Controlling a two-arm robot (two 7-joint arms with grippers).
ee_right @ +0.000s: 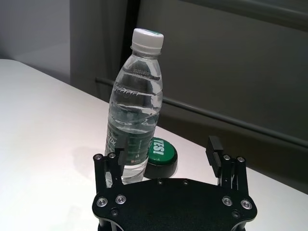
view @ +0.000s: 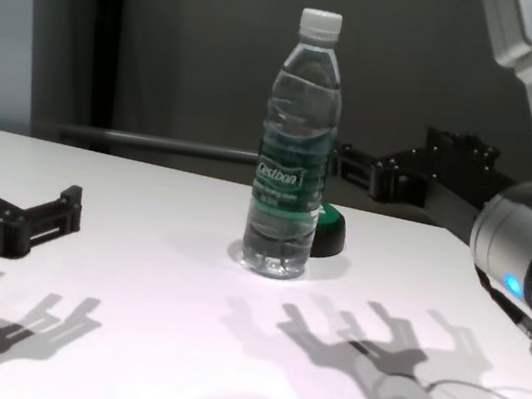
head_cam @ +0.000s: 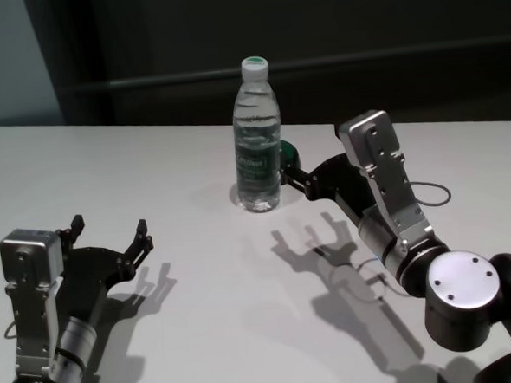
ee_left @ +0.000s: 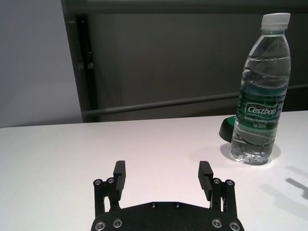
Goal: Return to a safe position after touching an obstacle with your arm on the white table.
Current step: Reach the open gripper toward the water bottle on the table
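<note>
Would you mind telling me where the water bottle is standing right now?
The water bottle stands upright mid-table in the head view, towards the far edge of the white table, with the round puck just behind it and the right gripper alongside.

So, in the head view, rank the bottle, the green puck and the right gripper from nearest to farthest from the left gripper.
1. Bottle, standing mid-table, up and right of the left gripper.
2. Green puck, just behind the bottle's right side.
3. Right gripper, right of the bottle; close to the puck's distance.

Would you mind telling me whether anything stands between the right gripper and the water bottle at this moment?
Nothing visible does. The right gripper hangs open right beside the water bottle, one finger close against its side. The black-and-green puck sits on the white table next to the bottle, below the gripper rather than between them.
</note>
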